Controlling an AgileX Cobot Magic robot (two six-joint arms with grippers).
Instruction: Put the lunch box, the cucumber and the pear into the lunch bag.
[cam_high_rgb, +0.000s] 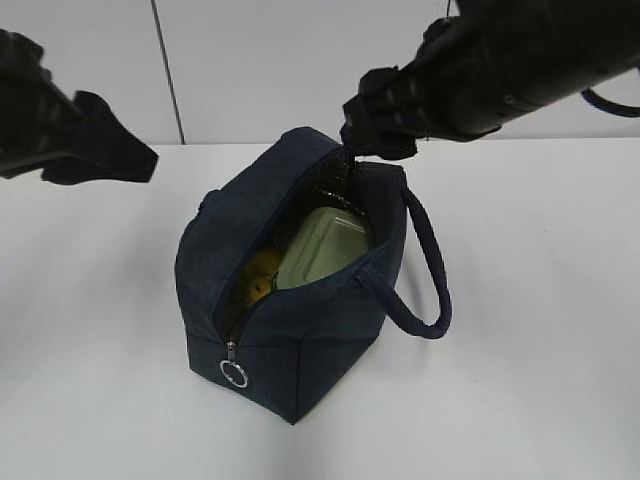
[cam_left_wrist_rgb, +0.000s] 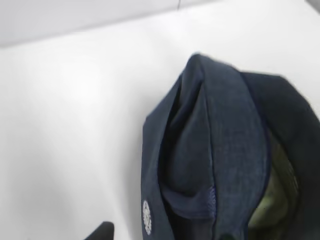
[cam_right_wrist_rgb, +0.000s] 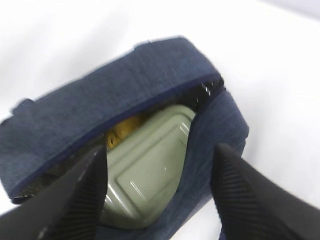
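Observation:
The dark navy lunch bag (cam_high_rgb: 300, 340) stands open at the table's middle. Inside it lie the sage-green-lidded lunch box (cam_high_rgb: 322, 248) and, to its left, the yellow pear (cam_high_rgb: 262, 275). The cucumber is hidden. My right gripper (cam_high_rgb: 380, 145) hovers over the bag's far end. In the right wrist view it (cam_right_wrist_rgb: 160, 150) is open, its fingers straddling the lunch box (cam_right_wrist_rgb: 150, 160) and bag wall (cam_right_wrist_rgb: 100, 100), with the pear (cam_right_wrist_rgb: 122, 129) peeking out. My left gripper (cam_high_rgb: 125, 160) hangs up and to the left, clear of the bag (cam_left_wrist_rgb: 225, 125). One fingertip (cam_left_wrist_rgb: 102, 232) shows far off-centre, so the jaws stand open and empty.
The bag's zipper ring pull (cam_high_rgb: 234, 373) hangs at its near corner, and the padded loop handle (cam_high_rgb: 430, 270) droops to the right. The white table (cam_high_rgb: 540, 400) runs back to a pale wall (cam_high_rgb: 260, 60).

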